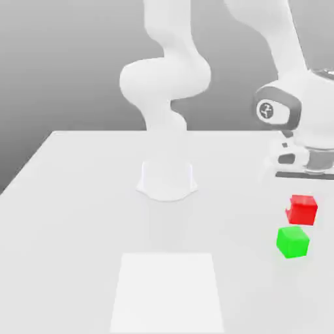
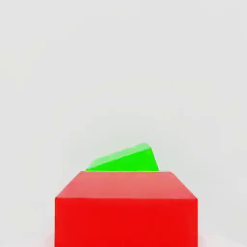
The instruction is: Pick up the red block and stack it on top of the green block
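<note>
Exterior view and hand view of a single white robot arm [image 1: 166, 72] mounted on a pale desk [image 1: 72, 196]. The arm rises from a round base [image 1: 167, 179] near the middle of the desk, bends overhead and descends again at the exterior view's right, where its hand [image 1: 306, 117] hangs above the desk surface. The tool itself is cut off by the edge of the exterior view; its fingers are apart, with the red block between them. The red block [image 1: 302, 209], a small cube with plain faces, rests on the desk at the exterior view's right, between the hand's fingers. The green block [image 1: 292, 241], a cube of about the same size, sits just beside the red block on the side nearer the exterior camera, turned slightly relative to it; whether the two cubes touch cannot be told. Neither block lies on top of the other. In the hand view the red block [image 2: 126, 212] occupies the foreground with its top face and one side face showing, and the green block [image 2: 126, 160] appears as a wedge partly hidden behind it. A faint lighter rectangle [image 1: 168, 293] marks the desk surface toward the exterior camera, well apart from both blocks.
</note>
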`<act>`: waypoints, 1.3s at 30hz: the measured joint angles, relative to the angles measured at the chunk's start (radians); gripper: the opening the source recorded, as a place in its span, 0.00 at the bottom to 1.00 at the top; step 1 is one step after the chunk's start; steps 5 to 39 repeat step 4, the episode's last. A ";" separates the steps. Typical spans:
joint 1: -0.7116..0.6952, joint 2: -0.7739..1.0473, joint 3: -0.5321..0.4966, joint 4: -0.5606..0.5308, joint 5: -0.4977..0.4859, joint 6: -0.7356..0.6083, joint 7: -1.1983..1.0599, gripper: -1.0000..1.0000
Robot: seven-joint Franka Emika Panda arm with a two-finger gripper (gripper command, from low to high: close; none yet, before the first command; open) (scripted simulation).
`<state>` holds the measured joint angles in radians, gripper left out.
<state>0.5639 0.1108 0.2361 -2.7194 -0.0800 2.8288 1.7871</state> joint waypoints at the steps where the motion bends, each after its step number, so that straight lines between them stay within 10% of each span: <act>1: 0.007 0.024 -0.013 0.001 -0.022 0.022 0.017 1.00; 39: 0.007 0.024 -0.013 0.001 -0.022 0.022 0.017 1.00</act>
